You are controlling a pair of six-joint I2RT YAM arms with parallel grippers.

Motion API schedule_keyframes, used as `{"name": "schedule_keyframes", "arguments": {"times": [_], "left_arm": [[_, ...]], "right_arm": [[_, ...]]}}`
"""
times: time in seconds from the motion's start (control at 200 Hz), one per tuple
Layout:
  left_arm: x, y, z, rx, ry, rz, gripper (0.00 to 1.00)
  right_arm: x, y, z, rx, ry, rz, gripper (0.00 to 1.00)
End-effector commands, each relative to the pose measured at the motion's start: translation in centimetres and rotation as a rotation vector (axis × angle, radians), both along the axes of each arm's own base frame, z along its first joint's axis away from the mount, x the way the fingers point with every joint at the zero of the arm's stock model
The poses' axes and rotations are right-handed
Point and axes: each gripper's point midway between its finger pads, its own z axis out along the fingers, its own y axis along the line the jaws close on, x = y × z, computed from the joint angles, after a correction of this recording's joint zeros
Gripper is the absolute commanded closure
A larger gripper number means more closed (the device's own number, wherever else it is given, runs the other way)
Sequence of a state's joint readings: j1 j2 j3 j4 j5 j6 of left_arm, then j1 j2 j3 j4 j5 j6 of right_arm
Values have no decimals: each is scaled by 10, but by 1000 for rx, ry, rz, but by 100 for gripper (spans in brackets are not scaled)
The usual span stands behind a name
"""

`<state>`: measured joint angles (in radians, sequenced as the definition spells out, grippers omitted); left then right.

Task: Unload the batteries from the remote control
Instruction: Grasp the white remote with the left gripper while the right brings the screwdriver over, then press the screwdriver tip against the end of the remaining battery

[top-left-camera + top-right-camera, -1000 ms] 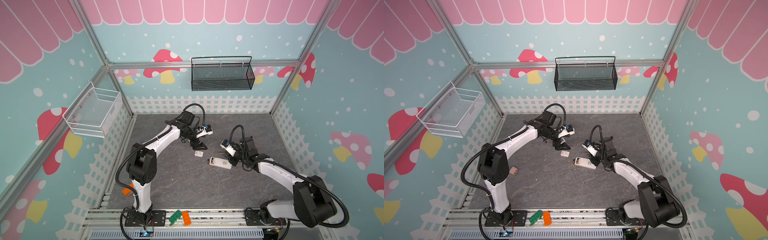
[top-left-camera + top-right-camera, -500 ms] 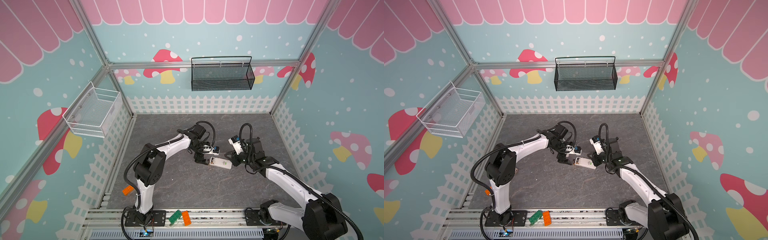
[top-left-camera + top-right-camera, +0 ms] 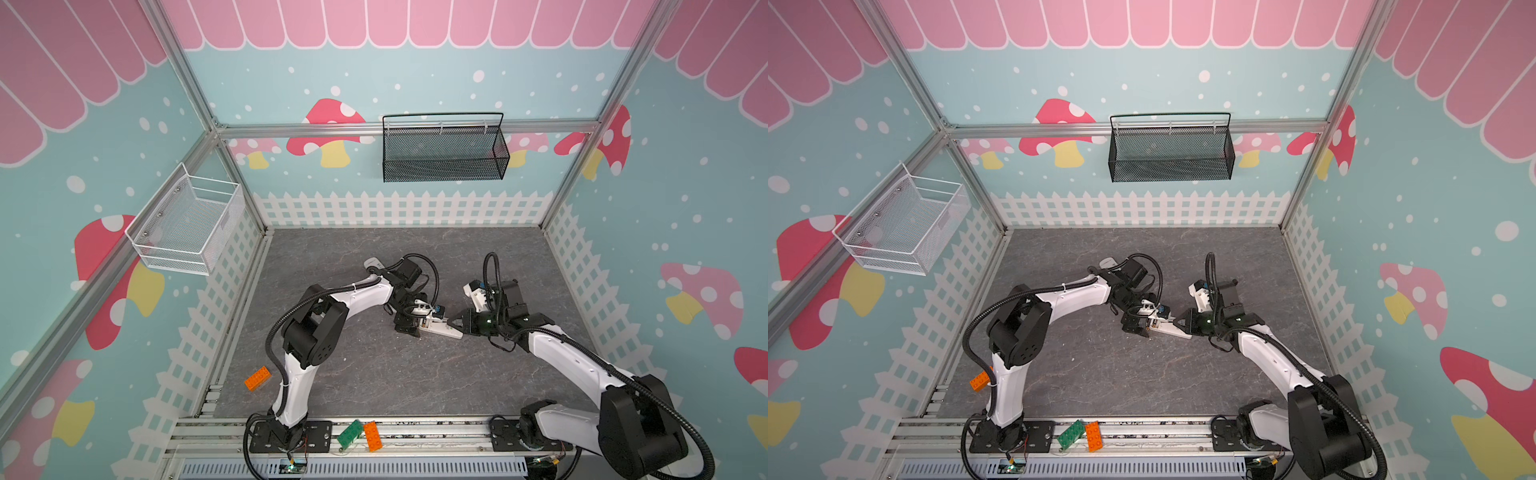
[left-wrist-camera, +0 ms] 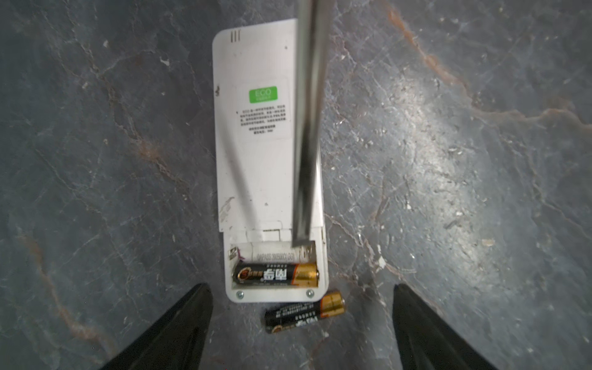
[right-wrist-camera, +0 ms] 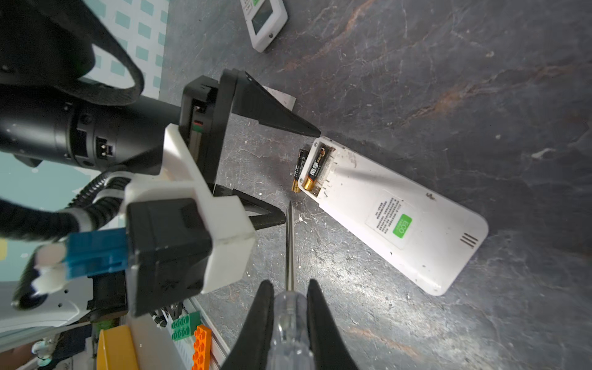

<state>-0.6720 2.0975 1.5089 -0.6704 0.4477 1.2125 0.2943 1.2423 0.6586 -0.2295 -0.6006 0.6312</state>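
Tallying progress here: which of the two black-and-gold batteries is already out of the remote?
The loose battery, lying on the tabletop just beyond the screwed end of the remote. The other battery sits inside the open compartment.

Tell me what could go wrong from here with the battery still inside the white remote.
The open left pincer straddles the white plastic remote control without clamping it, so prying may slide it. The clear-handled steel screwdriver in the right pincer could slip off the seated black-and-gold battery and gouge the plastic. The loose black-and-gold battery beside the remote could be knocked and roll away.
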Motion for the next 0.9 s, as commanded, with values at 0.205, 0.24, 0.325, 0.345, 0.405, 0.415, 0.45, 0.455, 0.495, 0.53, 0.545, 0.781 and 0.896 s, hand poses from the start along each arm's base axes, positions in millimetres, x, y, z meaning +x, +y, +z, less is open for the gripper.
{"name": "schedule_keyframes", "arguments": {"times": [0.205, 0.24, 0.325, 0.345, 0.405, 0.415, 0.45, 0.455, 0.495, 0.53, 0.545, 0.781, 0.896], "left_arm": [[9, -11, -13, 2, -65, -39, 17], [9, -11, -15, 8, -72, -48, 18], [10, -10, -16, 16, -79, -52, 23], [11, -9, -17, 20, -80, -50, 24], [10, -7, -21, 36, -85, -55, 27], [10, -6, -22, 39, -86, -57, 27], [8, -3, -26, 50, -91, -71, 27], [7, -2, -27, 52, -91, -73, 28], [6, 1, -29, 61, -96, -83, 28], [7, 2, -30, 69, -99, -82, 28], [7, 3, -31, 74, -99, -82, 29], [8, 3, -37, 100, -113, -87, 34], [7, 3, -42, 119, -122, -95, 36]], "right_arm": [[11, 5, -18, 37, 91, -37, 100], [12, 6, -21, 39, 96, -36, 100], [16, 8, -26, 41, 114, -24, 100], [16, 9, -26, 40, 114, -21, 100], [16, 8, -29, 33, 113, -20, 100], [17, 8, -29, 33, 111, -19, 100], [17, 8, -29, 34, 107, -21, 100], [18, 8, -29, 33, 105, -22, 100], [20, 7, -30, 30, 107, -26, 100], [21, 6, -31, 28, 112, -30, 100], [22, 7, -31, 29, 112, -30, 100], [28, 5, -40, 15, 133, -54, 100], [31, 5, -41, 19, 127, -67, 100]]}}
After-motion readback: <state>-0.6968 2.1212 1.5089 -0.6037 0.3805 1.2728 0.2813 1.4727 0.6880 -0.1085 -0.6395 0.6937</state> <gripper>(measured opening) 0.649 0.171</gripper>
